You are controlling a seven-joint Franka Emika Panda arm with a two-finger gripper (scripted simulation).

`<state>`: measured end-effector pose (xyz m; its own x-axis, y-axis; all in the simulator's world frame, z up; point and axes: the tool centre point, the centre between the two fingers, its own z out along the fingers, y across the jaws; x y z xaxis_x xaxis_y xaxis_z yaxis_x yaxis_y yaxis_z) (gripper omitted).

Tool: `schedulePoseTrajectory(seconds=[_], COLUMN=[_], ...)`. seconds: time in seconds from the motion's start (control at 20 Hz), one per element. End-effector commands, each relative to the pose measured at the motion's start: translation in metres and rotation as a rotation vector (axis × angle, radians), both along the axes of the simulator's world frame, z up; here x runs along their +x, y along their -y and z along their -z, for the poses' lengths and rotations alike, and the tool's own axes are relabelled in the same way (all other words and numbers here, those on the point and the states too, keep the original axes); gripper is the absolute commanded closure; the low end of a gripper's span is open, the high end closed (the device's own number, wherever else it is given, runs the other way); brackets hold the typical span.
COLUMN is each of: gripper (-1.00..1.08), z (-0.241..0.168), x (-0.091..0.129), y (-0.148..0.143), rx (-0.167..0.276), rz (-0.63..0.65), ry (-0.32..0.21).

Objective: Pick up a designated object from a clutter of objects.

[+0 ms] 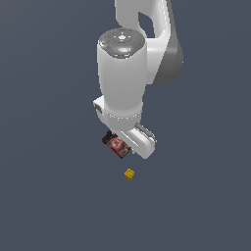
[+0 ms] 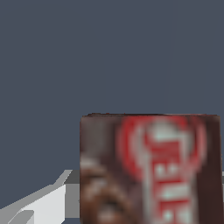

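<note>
I see the white arm (image 1: 125,73) coming down from twelve o'clock in the exterior view, its wrist pointing down over the plain dark grey surface (image 1: 49,196). At the arm's lower end, the fingers' gripper (image 1: 119,146) carries the flat red-brown box (image 1: 117,145), with the red and white label facing out. The box sits tucked under the white hand body, at about seven o'clock from the wrist flange, and it looks raised off the surface, though I cannot judge the gap for sure. A small black part shows just beside the box at its ten o'clock edge.

The tiny yellow cube (image 1: 129,173) lies on the surface at roughly five o'clock from the box, near it but clearly apart.

In the wrist view the box (image 2: 148,170) fills the near field, blurred, with a red oval and white lettering on a brown ground. One pale finger (image 2: 43,205) shows beside it. The fingers appear to be pinching the box between them, the contact itself being hidden.
</note>
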<state>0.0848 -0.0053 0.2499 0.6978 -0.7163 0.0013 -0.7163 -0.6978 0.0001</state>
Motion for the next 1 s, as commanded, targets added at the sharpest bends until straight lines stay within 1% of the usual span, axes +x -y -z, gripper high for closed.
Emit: schedulePoseTrajectory(seconds=[0.0, 0.2, 0.45, 0.7, 0.95], gripper=[1.08, 1.08, 1.08, 1.08, 1.08], z=[-0.026, -0.061, -0.092, -0.108, -0.113], x=[0.001, 0.004, 0.007, 0.01, 0.011], y=[-0.017, -0.041, -0.062, -0.073, -0.077], rx=[-0.001, -0.001, 0.0, 0.0, 0.001], rz=[0.001, 0.001, 0.0, 0.0, -0.001], ry=[-0.001, -0.001, -0.001, -0.001, -0.001])
